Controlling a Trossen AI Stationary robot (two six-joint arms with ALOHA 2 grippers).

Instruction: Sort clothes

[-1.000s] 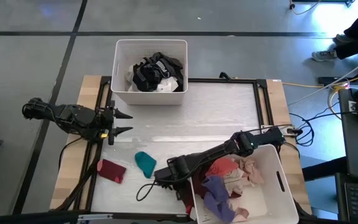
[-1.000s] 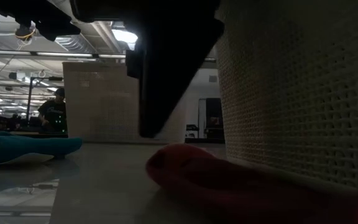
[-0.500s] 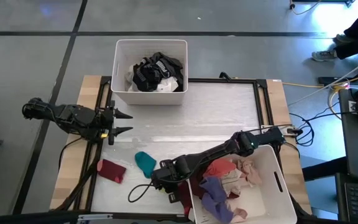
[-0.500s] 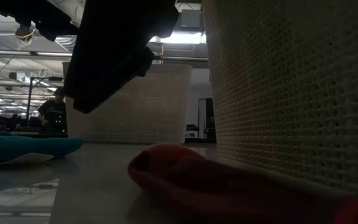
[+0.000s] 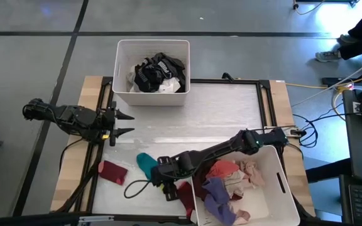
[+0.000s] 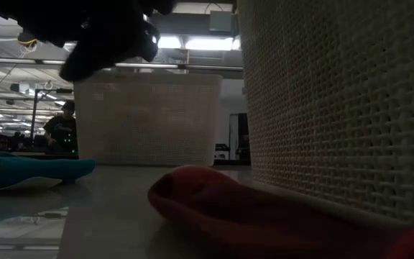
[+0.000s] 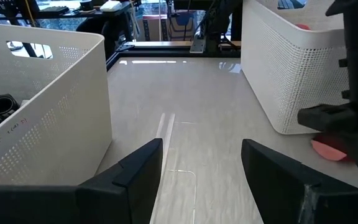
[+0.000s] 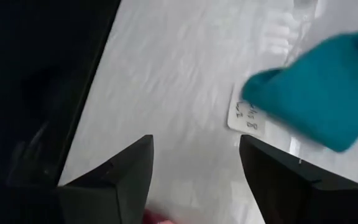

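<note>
A teal garment [image 5: 146, 162] and a maroon garment [image 5: 113, 171] lie flat on the table at the near left. A dark red garment [image 5: 184, 195] lies against the near bin's left wall; it also shows in the low view [image 6: 214, 205]. My right gripper [image 5: 158, 171] is open and empty, just right of the teal garment, which shows ahead of its fingers in the right wrist view [image 8: 316, 93]. My left gripper [image 5: 123, 124] is open and empty at the table's left edge, pointing right.
A white bin [image 5: 153, 50] at the far edge holds black and white clothes. A white bin [image 5: 278, 182] at the near right holds pink, purple and red clothes. A small white label [image 8: 247, 116] lies on the table beside the teal garment. A black cable [image 5: 134, 186] loops near the right wrist.
My right gripper has moved up and toward the table's left, away from the dark red garment beside the near bin and toward the teal garment. The dark red garment stays on the table.
</note>
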